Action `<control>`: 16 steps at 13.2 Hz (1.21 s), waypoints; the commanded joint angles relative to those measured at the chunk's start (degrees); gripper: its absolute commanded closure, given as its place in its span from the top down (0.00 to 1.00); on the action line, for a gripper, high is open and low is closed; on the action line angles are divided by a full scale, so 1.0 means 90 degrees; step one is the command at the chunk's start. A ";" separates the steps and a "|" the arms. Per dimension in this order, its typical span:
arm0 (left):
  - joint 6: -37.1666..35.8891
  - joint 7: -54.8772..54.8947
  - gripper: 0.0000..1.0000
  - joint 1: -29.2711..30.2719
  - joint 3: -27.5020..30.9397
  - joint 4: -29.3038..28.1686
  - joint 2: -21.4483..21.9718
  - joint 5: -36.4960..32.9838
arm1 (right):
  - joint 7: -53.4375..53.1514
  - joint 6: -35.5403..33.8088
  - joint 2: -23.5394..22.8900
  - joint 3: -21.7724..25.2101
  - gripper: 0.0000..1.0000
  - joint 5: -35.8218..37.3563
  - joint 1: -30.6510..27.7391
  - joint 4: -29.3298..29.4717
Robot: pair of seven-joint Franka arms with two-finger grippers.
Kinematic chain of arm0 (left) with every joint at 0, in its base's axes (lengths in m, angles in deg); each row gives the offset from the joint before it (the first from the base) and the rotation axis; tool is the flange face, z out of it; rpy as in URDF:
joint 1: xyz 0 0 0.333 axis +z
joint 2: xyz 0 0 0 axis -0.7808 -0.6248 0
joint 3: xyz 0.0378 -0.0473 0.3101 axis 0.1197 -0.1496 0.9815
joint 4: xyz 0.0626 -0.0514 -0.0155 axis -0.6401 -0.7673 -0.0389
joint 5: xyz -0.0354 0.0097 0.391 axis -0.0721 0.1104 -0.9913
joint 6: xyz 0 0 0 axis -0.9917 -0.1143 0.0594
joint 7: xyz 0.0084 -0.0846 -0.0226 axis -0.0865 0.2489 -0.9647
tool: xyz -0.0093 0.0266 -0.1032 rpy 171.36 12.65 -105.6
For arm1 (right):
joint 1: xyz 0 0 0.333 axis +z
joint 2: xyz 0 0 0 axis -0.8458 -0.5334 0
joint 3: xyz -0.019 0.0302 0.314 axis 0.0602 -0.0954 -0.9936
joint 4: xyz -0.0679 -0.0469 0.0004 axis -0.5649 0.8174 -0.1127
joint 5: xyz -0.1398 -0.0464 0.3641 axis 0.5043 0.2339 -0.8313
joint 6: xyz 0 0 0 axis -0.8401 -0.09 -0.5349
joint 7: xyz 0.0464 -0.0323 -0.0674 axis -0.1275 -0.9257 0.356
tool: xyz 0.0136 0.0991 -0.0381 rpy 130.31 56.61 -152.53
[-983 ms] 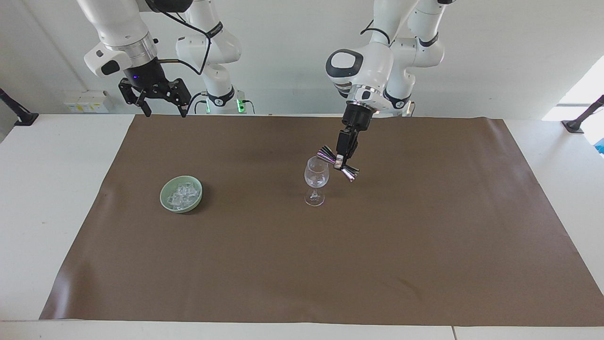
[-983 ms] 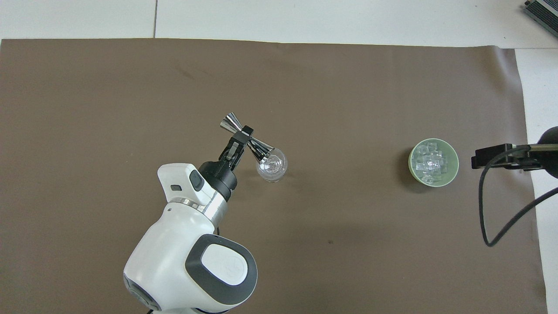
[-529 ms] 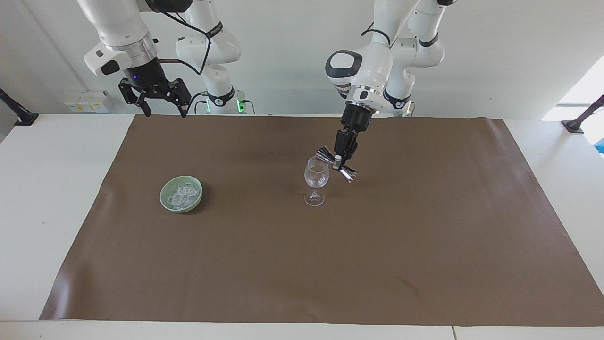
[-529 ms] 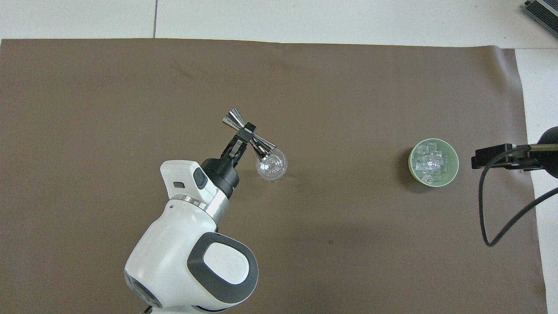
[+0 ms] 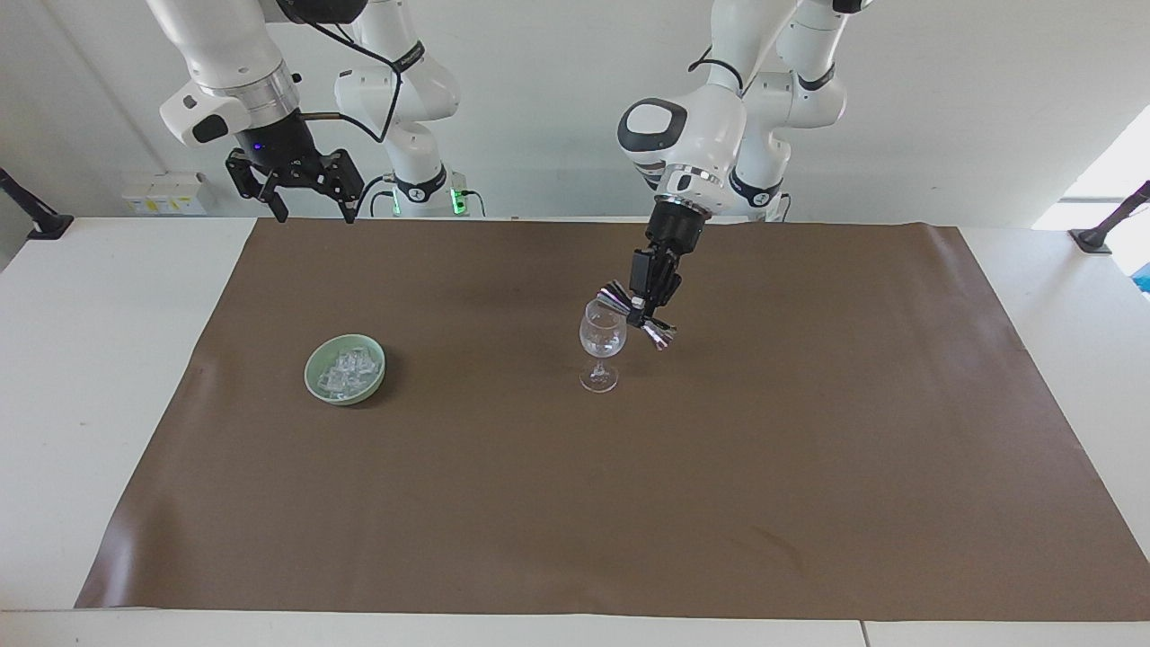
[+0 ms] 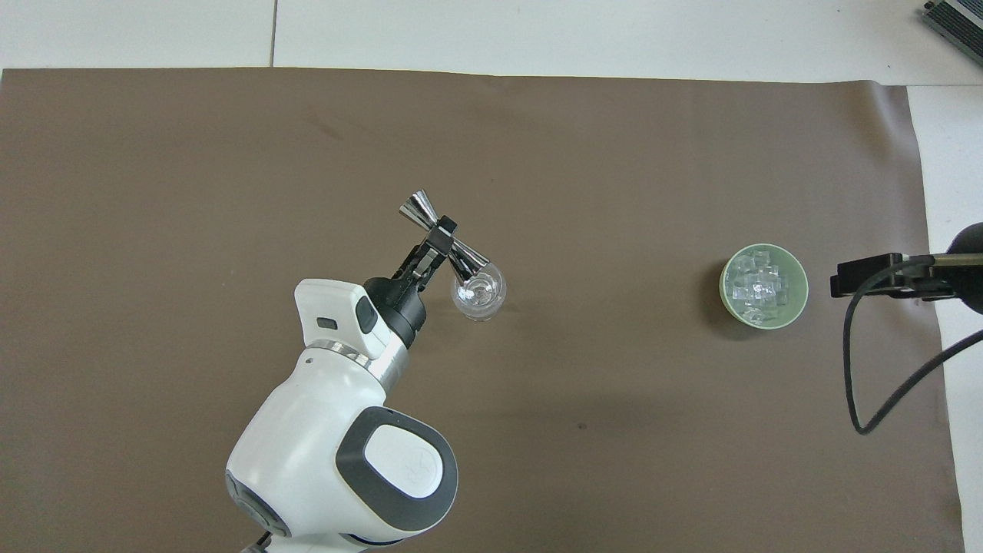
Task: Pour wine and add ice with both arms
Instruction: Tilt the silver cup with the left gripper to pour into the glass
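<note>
A clear wine glass (image 5: 601,346) (image 6: 478,293) stands upright near the middle of the brown mat. My left gripper (image 5: 640,312) (image 6: 442,233) is shut on the waist of a shiny steel double-cone jigger (image 5: 649,331) (image 6: 417,207), held tilted on its side with one cone at the glass's rim. The ice (image 5: 347,369) (image 6: 758,288), a heap of small clear cubes, lies in a pale green bowl (image 5: 314,380) (image 6: 801,289) toward the right arm's end of the table. My right gripper (image 5: 309,210) waits raised and open, above the mat's edge by the bowl.
A brown mat (image 5: 575,503) (image 6: 230,138) covers most of the white table (image 5: 81,377). A black cable (image 6: 868,361) loops down from the right arm near the bowl. The left arm's white wrist (image 6: 345,438) hangs over the mat on the robots' side of the glass.
My left gripper has shifted slightly toward the glass and turned the jigger a little steeper over the rim. The right arm, glass and bowl have not moved.
</note>
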 commanded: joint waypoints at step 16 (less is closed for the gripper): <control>0.0121 0.0619 0.00 -0.0019 0.0034 0.0143 -0.0131 0.0202 | 0.0086 -0.0068 0.0146 -0.0007 1.00 0.0031 -0.0009 -0.0132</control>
